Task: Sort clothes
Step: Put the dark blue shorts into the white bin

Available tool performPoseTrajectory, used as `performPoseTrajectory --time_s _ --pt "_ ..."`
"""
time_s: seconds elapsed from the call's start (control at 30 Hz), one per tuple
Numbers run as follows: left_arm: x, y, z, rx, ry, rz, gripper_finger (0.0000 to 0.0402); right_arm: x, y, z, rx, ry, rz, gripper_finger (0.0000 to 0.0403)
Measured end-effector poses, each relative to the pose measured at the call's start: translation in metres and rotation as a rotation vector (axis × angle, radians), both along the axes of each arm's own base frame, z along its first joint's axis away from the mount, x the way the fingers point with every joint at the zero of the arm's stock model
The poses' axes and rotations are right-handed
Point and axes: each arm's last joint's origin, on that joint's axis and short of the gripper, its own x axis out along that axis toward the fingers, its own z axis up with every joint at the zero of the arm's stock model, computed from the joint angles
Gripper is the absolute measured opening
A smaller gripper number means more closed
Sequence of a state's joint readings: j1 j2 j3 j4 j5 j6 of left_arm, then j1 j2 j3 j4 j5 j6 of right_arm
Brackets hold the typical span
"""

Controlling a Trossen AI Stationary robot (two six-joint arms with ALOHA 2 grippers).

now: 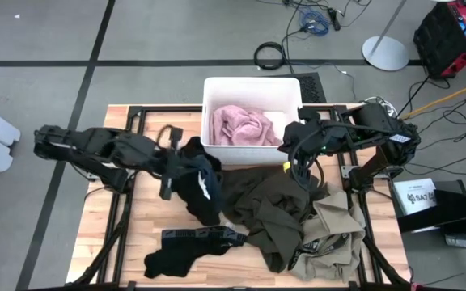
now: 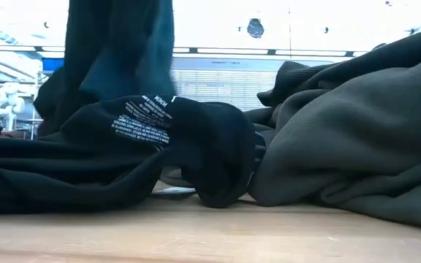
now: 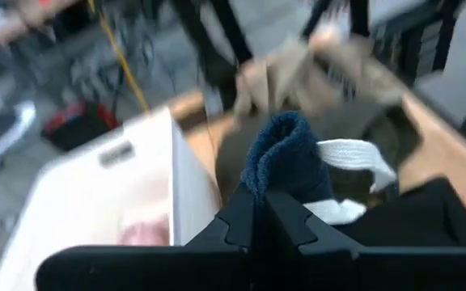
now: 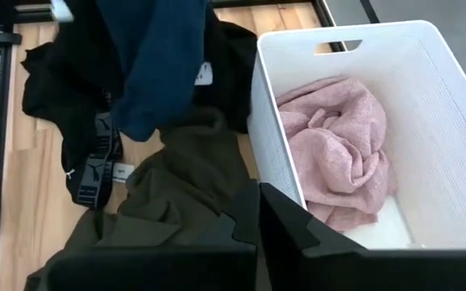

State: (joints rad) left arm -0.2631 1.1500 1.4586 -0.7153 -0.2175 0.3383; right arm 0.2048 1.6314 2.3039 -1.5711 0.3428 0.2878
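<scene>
My wooden table (image 1: pixel 144 234) carries a white bin (image 1: pixel 217 121) at its far edge. Nearer, a black garment (image 1: pixel 186 242) lies left, a dark olive-green one (image 1: pixel 265 206) in the middle and a khaki-tan one (image 1: pixel 334 230) right, touching one another.

Pale pink garment (image 4: pixel 334 149), white bin (image 4: pixel 459 97), dark blue garment (image 4: pixel 156 65), olive-green garment (image 1: pixel 261 206), khaki garment (image 1: pixel 334 234)

Pink garment (image 4: pixel 338 145) fuzzy knit; bin (image 4: pixel 427 65) smooth white plastic; table (image 1: pixel 144 222) wood.
</scene>
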Motion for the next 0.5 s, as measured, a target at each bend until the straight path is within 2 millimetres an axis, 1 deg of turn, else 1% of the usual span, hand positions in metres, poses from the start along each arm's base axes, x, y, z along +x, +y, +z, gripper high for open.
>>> performPoseTrajectory --time_s 0.07,0.13,0.23,0.3,0.37,0.4,0.5 --pt "-0.002 -0.002 0.008 -0.034 -0.070 -0.036 0.0012 0.000 0.001 0.000 0.000 0.000 0.002 0.0000" --pt "-0.001 -0.003 0.007 -0.075 -0.052 -0.035 0.0012 0.000 0.002 0.000 0.007 -0.003 -0.003 0.0000" --pt "-0.002 -0.003 -0.016 -0.066 0.171 -0.014 0.0012 0.002 0.002 -0.003 0.005 0.012 -0.006 0.0000" --pt "-0.003 -0.002 -0.027 -0.073 0.277 0.013 0.0012 0.005 0.003 -0.008 0.001 0.032 -0.006 0.0000" --pt "-0.005 -0.002 -0.034 -0.143 0.322 0.050 0.0012 0.009 0.004 -0.014 -0.004 0.057 -0.006 0.0000" --pt "-0.006 -0.003 -0.038 -0.188 0.346 0.037 0.0012 0.011 0.004 -0.018 -0.006 0.072 -0.005 0.0000" --pt "-0.001 -0.008 -0.065 -0.269 0.509 -0.015 0.0012 0.016 0.005 -0.030 -0.013 0.118 -0.003 0.0000"
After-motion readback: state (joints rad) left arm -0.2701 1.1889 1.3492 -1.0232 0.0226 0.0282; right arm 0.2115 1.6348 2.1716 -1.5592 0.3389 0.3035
